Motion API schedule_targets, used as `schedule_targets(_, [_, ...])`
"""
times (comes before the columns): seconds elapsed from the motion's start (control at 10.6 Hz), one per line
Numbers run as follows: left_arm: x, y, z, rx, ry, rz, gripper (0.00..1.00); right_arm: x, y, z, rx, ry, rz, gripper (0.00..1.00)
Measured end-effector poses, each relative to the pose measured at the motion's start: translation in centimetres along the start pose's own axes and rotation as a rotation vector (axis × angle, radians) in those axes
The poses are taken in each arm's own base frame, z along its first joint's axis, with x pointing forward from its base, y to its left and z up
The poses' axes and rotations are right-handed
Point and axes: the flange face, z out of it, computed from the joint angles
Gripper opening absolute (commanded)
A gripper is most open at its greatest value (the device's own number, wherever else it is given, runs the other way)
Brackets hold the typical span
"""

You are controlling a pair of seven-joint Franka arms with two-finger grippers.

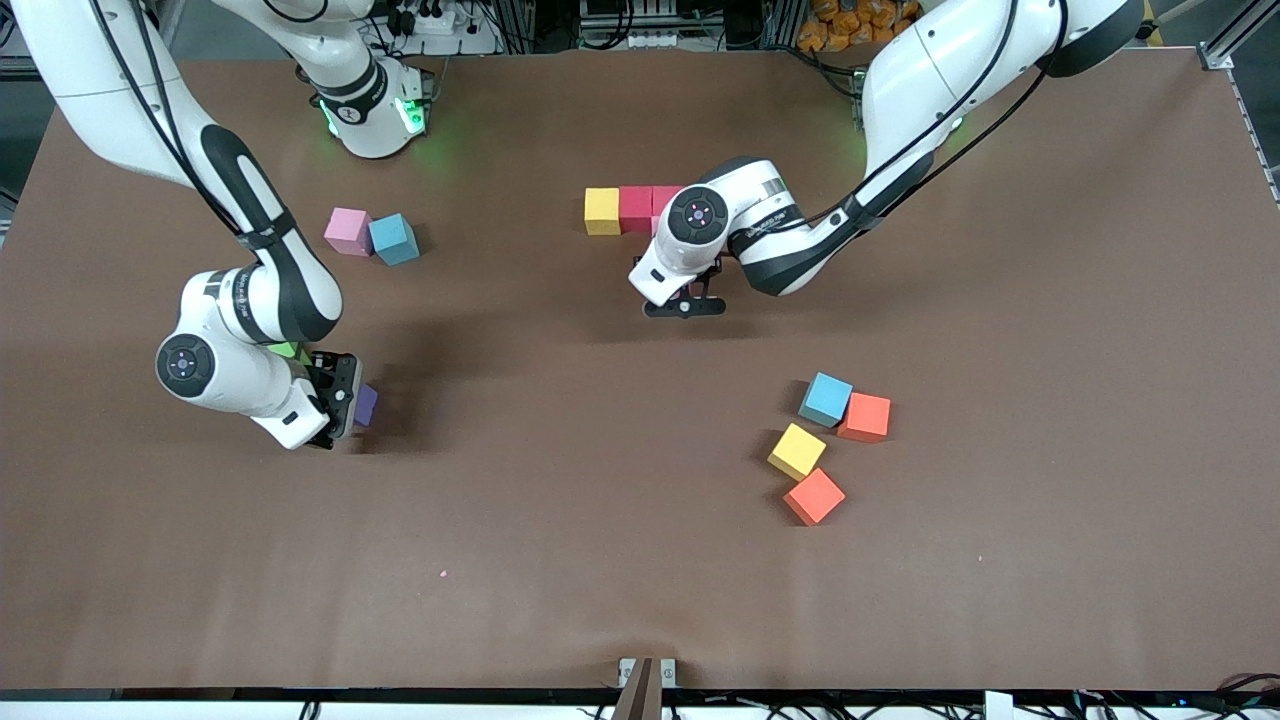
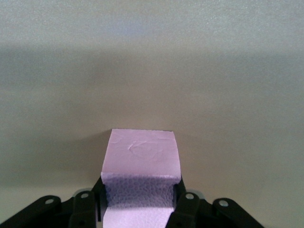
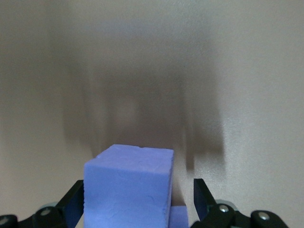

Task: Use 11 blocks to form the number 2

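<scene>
Between left fingers (image 2: 93,205): matte pink cube (image 2: 140,161).

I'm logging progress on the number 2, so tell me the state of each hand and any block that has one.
left hand: shut on the pink block.
right hand: open, straddling the purple block.
purple block: between the fingers, not clamped.
yellow block and red block: touching in a row.
</scene>
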Motion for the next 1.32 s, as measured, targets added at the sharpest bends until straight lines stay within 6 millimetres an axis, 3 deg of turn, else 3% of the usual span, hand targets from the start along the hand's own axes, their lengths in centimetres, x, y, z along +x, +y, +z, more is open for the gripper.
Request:
schedule_targets(0.09, [0.0, 0.0, 0.0, 0.001, 0.0, 0.0, 0.39, 0.0, -0.1, 0.1, 0.002, 0.0, 0.0, 0.97])
schedule_targets(0.57, [-0.8, 0.5, 0.3, 0.009, -0.005, 0.015, 0.39, -0.1, -0.3, 0.4, 0.011, -0.002, 0.001, 0.67])
schedule_targets(0.85, [-0.9, 0.5, 0.4, 0.009, -0.005, 0.017, 0.4, -0.3, -0.3, 0.4, 0.009, -0.002, 0.006, 0.35])
schedule_targets(1.13, [-0.9, 0.5, 0.4, 0.01, -0.006, 0.017, 0.42, 0.5, -0.3, 0.1, 0.004, 0.001, -0.007, 0.34])
schedule_targets(1.32, [-0.9, 0.5, 0.4, 0.01, -0.006, 0.017, 0.41, 2.4, -0.3, -1.0, -0.016, 0.012, -0.037, 0.34])
